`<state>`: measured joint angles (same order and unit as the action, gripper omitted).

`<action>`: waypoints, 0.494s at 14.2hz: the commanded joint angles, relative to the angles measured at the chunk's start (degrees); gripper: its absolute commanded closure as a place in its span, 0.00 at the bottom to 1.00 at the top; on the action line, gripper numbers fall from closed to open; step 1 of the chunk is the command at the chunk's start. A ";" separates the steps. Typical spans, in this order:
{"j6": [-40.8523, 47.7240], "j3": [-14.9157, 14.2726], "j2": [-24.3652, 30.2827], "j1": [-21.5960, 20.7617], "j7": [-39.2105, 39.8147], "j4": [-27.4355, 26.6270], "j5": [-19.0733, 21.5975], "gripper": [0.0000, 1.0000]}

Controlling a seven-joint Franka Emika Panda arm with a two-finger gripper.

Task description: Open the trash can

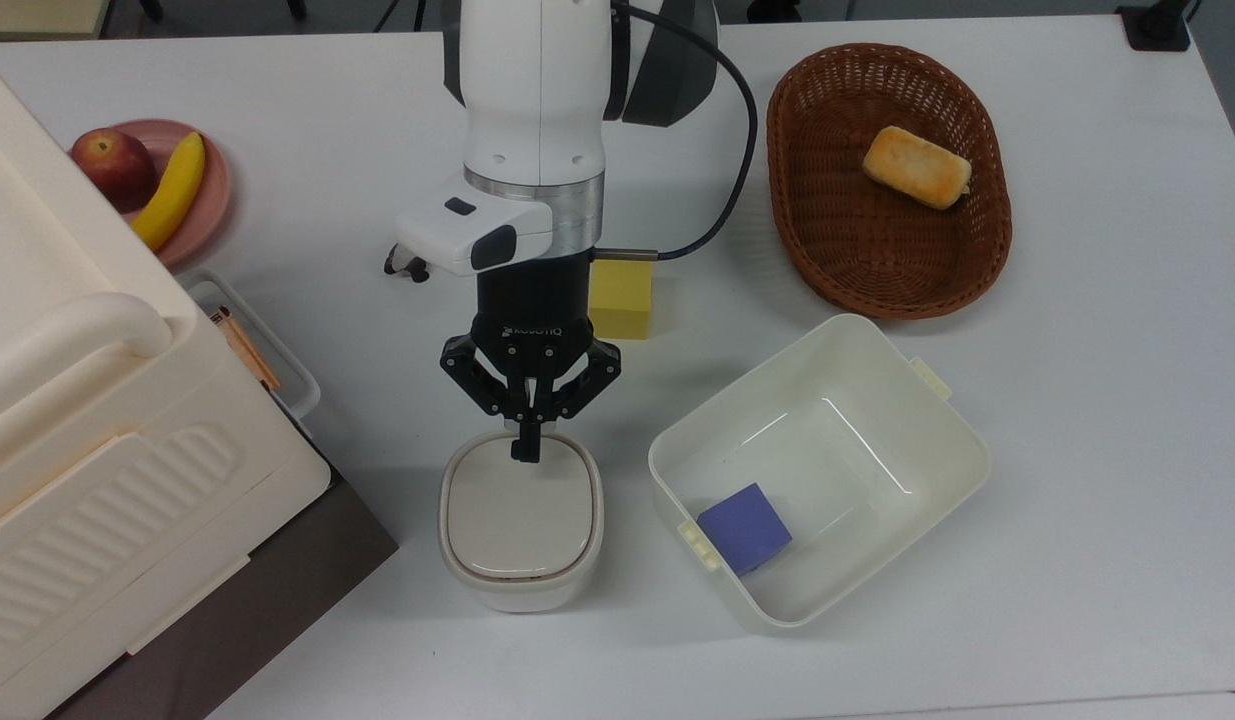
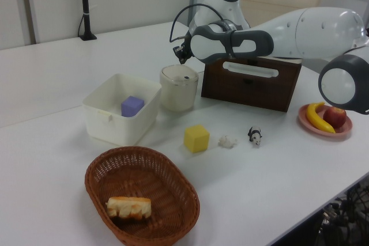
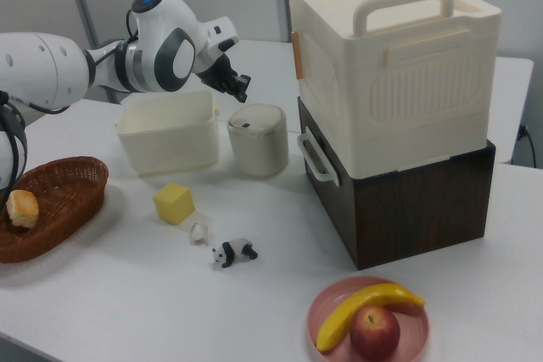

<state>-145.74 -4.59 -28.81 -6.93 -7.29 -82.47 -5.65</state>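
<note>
The trash can (image 1: pixel 522 520) is a small cream-white bin with a rounded-square beige lid, and the lid lies flat and closed. It also stands in the left view (image 2: pixel 179 89) and the right view (image 3: pixel 259 142). My gripper (image 1: pixel 525 447) points down at a slant over the lid's edge nearest the arm, with its black fingers pressed together and nothing between them. In the top view the fingertips cover the lid's black button. The left view has the gripper (image 2: pixel 180 57) just above the lid, and the right view has the gripper (image 3: pixel 241 85) above it too.
A lidless white tub (image 1: pixel 877 370) holding a purple block (image 1: pixel 744 527) stands to the top view's right of the can. A yellow cube (image 1: pixel 622 298), a panda figure (image 3: pixel 234 253), a wicker basket (image 1: pixel 807 230) with bread, a fruit plate (image 1: pixel 212 195) and a big cream box (image 1: pixel 87 440) surround the spot.
</note>
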 commanded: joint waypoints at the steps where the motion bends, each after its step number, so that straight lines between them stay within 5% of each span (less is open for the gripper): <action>1: -0.25 0.19 0.69 0.16 -1.15 -1.11 -4.18 1.00; 7: -0.16 -0.16 4.03 -0.37 2.54 -7.01 -5.07 1.00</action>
<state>-145.74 -4.58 -28.38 -6.87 -6.46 -84.32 -9.82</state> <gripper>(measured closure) 0.991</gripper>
